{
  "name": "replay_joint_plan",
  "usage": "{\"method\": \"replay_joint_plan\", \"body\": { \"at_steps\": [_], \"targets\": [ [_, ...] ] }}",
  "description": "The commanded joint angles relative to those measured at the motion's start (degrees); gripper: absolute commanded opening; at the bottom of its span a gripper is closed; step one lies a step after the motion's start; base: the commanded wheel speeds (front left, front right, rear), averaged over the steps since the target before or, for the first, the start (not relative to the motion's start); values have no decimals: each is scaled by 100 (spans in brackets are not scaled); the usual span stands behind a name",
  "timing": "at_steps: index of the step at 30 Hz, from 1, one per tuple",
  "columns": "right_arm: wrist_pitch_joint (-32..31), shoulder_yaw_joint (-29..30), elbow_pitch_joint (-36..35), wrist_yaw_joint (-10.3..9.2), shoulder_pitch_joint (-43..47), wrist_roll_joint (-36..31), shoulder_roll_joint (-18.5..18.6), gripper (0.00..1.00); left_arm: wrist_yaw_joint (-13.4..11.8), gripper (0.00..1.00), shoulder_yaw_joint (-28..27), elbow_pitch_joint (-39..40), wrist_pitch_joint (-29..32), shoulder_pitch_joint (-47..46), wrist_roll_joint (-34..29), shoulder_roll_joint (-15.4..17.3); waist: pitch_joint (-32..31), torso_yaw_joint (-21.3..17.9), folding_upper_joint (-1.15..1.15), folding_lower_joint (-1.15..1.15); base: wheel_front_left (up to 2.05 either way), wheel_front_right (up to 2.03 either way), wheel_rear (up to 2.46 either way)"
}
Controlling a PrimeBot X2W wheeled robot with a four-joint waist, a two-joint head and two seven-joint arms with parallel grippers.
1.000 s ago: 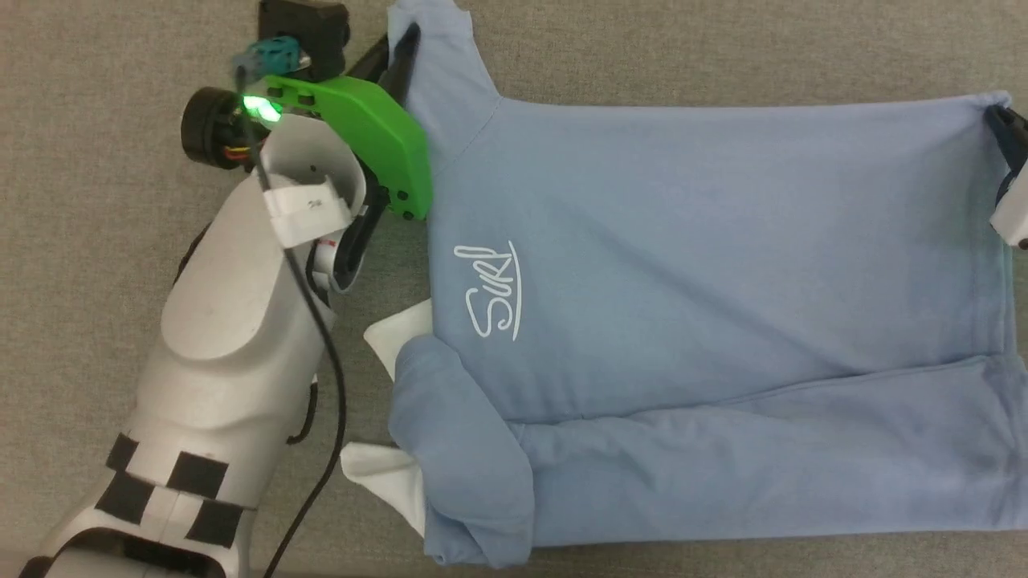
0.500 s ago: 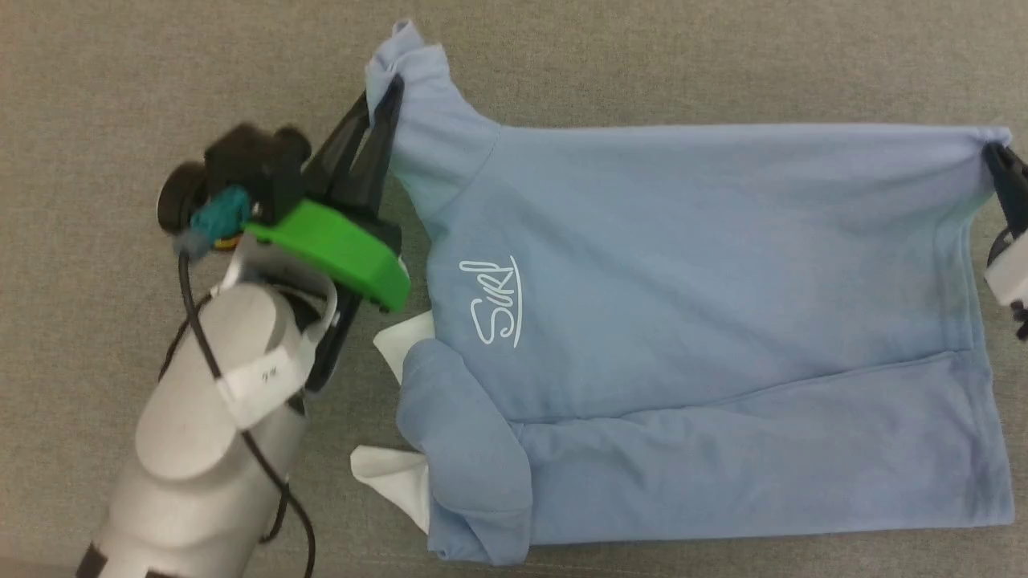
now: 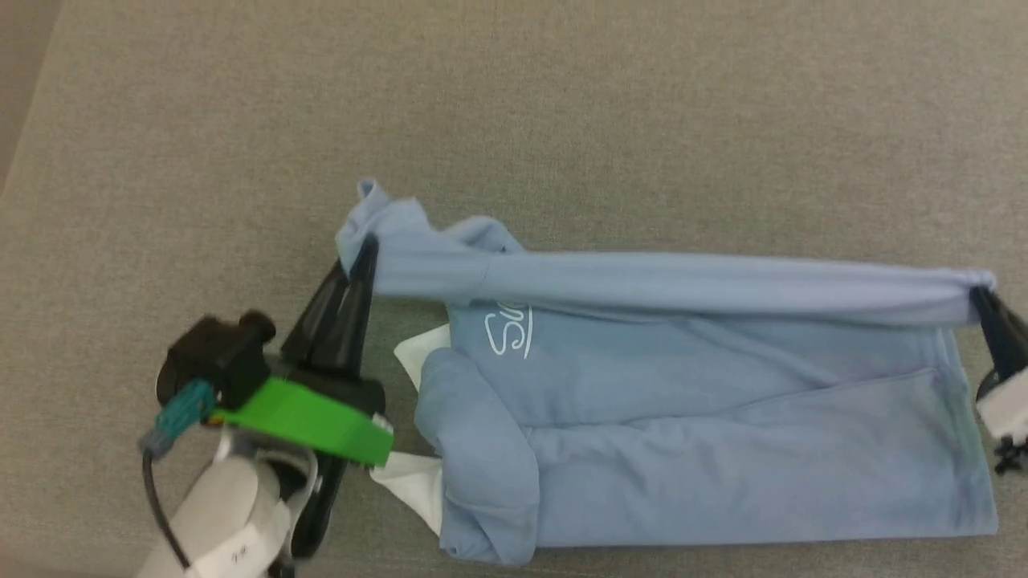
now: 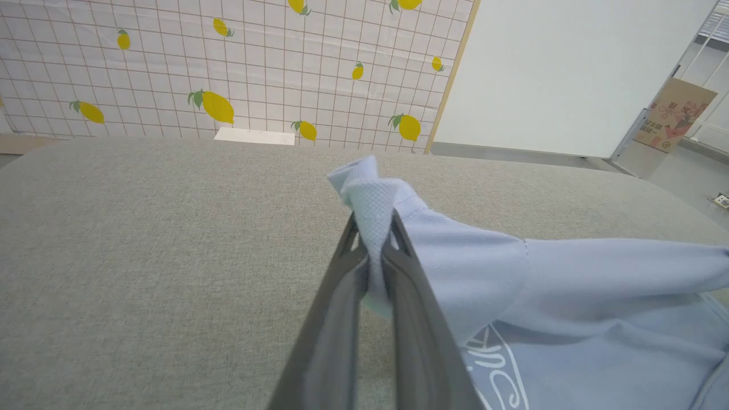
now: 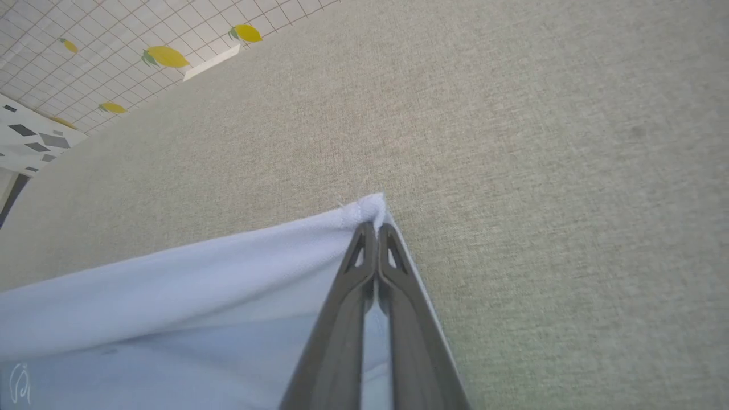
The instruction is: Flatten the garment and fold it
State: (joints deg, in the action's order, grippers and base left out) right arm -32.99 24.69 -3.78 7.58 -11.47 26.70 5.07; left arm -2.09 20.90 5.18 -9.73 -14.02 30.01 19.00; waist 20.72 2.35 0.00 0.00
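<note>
The shirt point(image 3: 683, 449) lies lengthwise, left to right, on the grey surface point(image 3: 562, 120), with its white collar point(image 3: 414, 486) at the robot's left end and the hem at the right. Its far edge hangs raised and taut. The left fingers point(image 3: 349, 301) are pinched on the sleeve, and the right fingers point(image 3: 996, 325) are clamped on the hem corner. More grey surface stretches beyond.

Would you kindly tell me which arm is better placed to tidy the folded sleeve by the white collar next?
Probably the left: the left gripper, shut on the garment, sits at the collar end beside that sleeve; the right gripper clamps the opposite corner.
</note>
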Motion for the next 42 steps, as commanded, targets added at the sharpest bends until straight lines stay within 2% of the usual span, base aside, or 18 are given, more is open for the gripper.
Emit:
{"method": "replay_joint_plan", "body": {
  "at_steps": [1,5,12,19,20,21,22,23,29,33,39,42],
  "targets": [
    [21,62,-36,-9,143,63,-25,0,-62,0,-58,84,-36,184,40,82,-114,-2,0,0,0,0,0],
    [-10,169,-79,-9,540,181,-136,0,-97,0,23,339,77,675,196,101,-218,-33,0,0,0,0,0],
    [-169,253,-40,-9,880,152,-197,0,27,0,250,340,539,1126,615,121,-247,-93,0,0,0,0,0],
    [-168,300,180,-9,831,-106,-215,0,-178,0,363,-94,1289,1235,887,182,-291,-89,0,0,0,0,0],
    [-107,270,336,-9,757,-153,-217,0,-229,40,335,-260,1301,1175,925,131,-325,-76,0,0,0,0,0],
    [-83,251,400,-9,727,-163,-217,0,-227,67,343,-317,1310,1147,934,114,-337,-73,0,0,0,0,0],
    [37,207,602,-9,625,-211,-218,28,-250,100,317,-510,1147,951,912,-22,-378,-38,0,0,0,0,0],
    [59,199,633,-9,610,-219,-218,100,-254,100,314,-545,1114,917,915,-57,-388,-36,0,0,0,0,0],
    [-69,69,440,-9,723,-199,-219,100,-282,100,225,-447,903,965,1013,-164,-564,-29,0,0,0,0,0],
    [-320,35,29,-9,983,-47,-219,100,-450,100,14,-125,612,1219,991,-121,-719,-23,0,0,0,0,0],
    [-230,258,-492,-9,1318,47,-219,100,-1120,100,-424,361,-336,1597,289,-146,-846,16,0,0,0,0,0],
    [-83,333,-495,-9,1374,33,-219,100,-1353,100,-585,530,-497,1725,-234,-228,-851,44,0,0,0,0,0]
  ]
}}
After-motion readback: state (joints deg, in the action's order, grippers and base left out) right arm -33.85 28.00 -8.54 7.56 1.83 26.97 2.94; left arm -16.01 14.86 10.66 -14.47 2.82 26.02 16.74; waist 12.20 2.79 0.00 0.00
